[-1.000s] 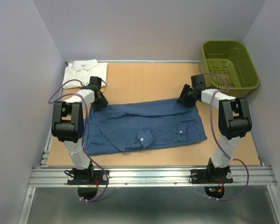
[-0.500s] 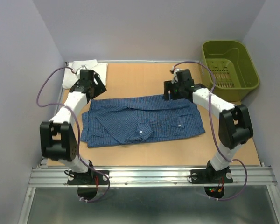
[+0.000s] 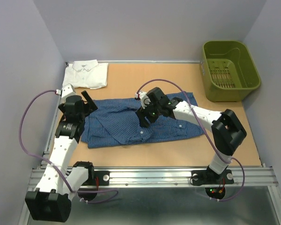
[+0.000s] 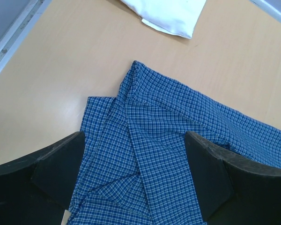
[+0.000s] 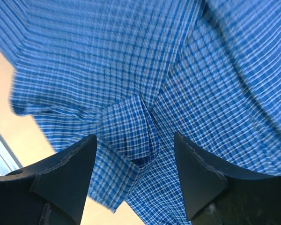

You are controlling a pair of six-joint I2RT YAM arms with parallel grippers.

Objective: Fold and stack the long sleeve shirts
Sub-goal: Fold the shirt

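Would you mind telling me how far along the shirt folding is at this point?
Done: the white shirt lies folded in the far left corner. In hand: the blue checked shirt is partly folded, the left hand and right hand open above it, gripping nothing. Remaining: finish its folds and stack it with the white shirt.
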